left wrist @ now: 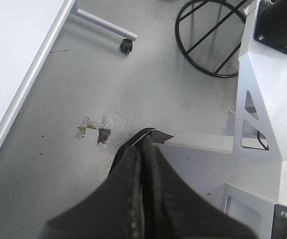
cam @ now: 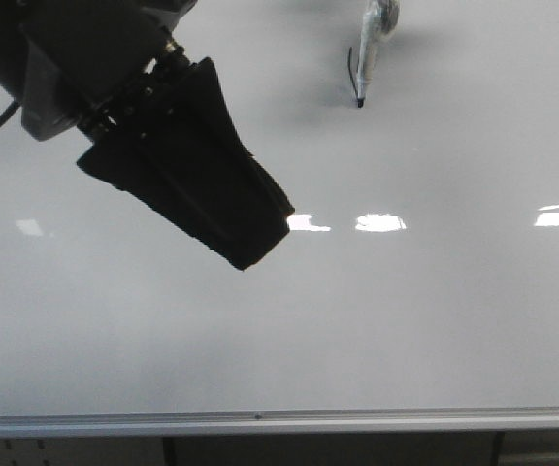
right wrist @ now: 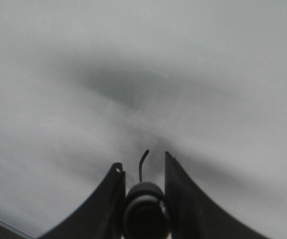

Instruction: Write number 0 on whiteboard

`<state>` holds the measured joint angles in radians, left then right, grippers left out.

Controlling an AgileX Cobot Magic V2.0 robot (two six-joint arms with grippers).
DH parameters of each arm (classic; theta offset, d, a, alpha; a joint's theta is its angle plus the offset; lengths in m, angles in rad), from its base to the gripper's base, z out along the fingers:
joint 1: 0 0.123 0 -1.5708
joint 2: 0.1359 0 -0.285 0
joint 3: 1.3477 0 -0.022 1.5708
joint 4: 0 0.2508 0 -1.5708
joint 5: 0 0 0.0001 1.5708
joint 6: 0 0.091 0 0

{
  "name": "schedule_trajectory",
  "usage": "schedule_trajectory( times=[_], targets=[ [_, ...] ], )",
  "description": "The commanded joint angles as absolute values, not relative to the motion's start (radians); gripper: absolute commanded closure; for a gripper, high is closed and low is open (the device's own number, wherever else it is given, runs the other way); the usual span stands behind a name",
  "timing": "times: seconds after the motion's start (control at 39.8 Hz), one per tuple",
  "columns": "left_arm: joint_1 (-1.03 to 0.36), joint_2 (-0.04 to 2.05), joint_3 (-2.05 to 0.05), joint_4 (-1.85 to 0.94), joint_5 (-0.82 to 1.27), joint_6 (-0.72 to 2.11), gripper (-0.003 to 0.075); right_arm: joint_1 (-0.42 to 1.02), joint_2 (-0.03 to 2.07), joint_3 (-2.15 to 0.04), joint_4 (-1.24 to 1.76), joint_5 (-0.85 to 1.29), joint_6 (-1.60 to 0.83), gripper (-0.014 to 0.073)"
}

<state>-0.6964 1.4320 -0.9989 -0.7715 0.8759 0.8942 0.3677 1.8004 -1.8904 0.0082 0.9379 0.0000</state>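
Note:
The whiteboard (cam: pixel 406 320) fills the front view, glossy pale grey, with a silver rail (cam: pixel 279 421) along its near edge. No closed loop of a 0 shows. Only a short curved black stroke (cam: pixel 350 66) is on the board at the far middle; it also shows in the right wrist view (right wrist: pixel 142 167). My right gripper (right wrist: pixel 142 162) is shut on a marker (right wrist: pixel 143 211). The marker (cam: pixel 367 53) is tilted, its black tip on the board beside the stroke. My left gripper (cam: pixel 260 243) is shut and empty, hanging over the board's left half; its jaws (left wrist: pixel 144 142) are pressed together.
Bright light reflections (cam: pixel 380 222) lie across the board's middle. The left wrist view shows the board's edge (left wrist: pixel 14 59), grey floor with tape scraps (left wrist: pixel 96 130), a caster wheel (left wrist: pixel 127 46), a black wire ring stand (left wrist: pixel 208 37) and the white robot base (left wrist: pixel 268 99).

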Motion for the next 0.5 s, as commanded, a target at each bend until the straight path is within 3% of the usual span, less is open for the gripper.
schedule_trajectory(
  times=[0.0, 0.48],
  targets=[
    [-0.700, 1.397, -1.030, -0.821, 0.865, 0.889, 0.0740, 0.367, 1.758, -1.921, -0.020, 0.892, 0.000, 0.0653],
    [-0.700, 1.397, -1.030, -0.821, 0.865, 0.889, 0.0740, 0.307, 1.749, -1.942, -0.098, 0.901, 0.000, 0.0653]
  ],
)
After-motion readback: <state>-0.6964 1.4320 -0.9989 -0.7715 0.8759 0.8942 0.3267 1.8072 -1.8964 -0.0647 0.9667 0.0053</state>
